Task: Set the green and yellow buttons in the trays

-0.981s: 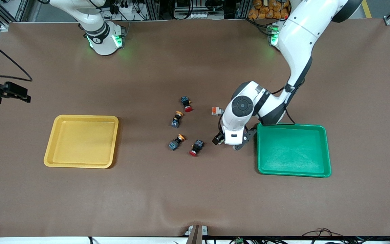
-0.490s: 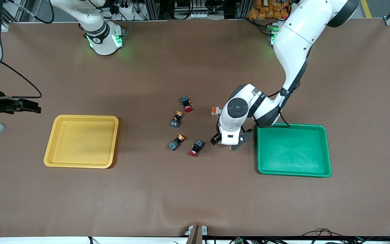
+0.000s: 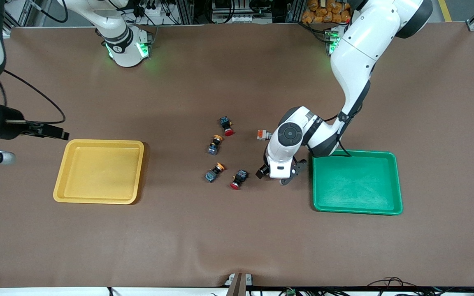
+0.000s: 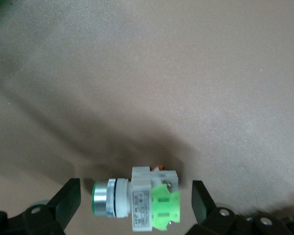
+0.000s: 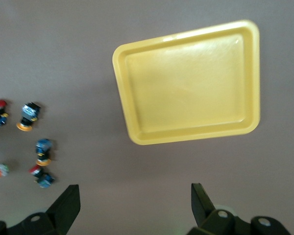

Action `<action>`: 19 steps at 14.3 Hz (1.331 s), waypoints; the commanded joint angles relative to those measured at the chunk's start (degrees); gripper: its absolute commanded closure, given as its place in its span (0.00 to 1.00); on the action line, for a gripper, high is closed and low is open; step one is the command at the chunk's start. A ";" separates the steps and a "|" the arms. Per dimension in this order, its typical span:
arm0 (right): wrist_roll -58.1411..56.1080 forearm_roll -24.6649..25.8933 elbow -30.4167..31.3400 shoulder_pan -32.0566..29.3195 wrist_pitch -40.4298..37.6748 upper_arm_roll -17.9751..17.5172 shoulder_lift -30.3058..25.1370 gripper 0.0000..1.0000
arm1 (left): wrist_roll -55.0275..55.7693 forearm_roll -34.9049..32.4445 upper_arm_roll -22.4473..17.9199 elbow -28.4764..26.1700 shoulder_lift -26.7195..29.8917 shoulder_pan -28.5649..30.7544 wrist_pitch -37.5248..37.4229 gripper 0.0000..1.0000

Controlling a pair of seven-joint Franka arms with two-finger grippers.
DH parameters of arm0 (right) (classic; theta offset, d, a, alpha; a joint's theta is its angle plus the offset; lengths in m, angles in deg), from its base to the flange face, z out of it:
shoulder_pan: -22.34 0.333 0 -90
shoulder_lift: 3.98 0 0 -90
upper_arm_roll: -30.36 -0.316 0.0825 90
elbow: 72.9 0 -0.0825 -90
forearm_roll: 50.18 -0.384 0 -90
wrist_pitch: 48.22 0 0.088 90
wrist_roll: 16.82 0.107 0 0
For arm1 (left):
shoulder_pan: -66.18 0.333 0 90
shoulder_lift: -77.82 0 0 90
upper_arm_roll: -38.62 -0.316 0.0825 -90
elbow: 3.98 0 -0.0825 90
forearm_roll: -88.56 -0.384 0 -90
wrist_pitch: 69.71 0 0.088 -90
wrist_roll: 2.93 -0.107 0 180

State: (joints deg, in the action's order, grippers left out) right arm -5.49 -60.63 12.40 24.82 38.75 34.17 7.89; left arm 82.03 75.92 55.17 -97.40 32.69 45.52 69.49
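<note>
My left gripper [image 3: 277,171] is low over the table beside the green tray [image 3: 356,211]. In the left wrist view the gripper [image 4: 135,197] is open, and a pale grey button with a green block and green cap [image 4: 147,205] lies on the mat between its fingers, untouched. That button is hidden under the hand in the front view. A grey button with an orange block [image 3: 263,134] lies close by. Two yellow-capped buttons [image 3: 215,144] [image 3: 214,172] lie mid-table. My right gripper [image 3: 58,135] is open and empty, up beside the yellow tray [image 3: 99,199], which the right wrist view [image 5: 191,83] also shows.
Two red-capped black switches [image 3: 226,125] [image 3: 238,179] lie among the buttons, one next to the left hand. Both trays hold nothing. The brown mat lies smooth at its edge nearest the front camera [image 3: 204,257].
My right arm has swung in from the table's end toward the yellow tray. My left hand has come down slightly toward the table.
</note>
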 commanded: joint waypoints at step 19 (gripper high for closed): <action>36.12 -1.05 4.77 27.31 24.53 0.15 15.81 0.00 | -17.61 -1.86 -1.08 -1.94 13.39 20.38 -14.57 1.00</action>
State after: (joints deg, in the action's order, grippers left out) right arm 29.97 -61.58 14.44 49.91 59.79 33.75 23.57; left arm 67.12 75.36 53.40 -96.20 44.19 62.96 55.32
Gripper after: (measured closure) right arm 0.000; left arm 0.344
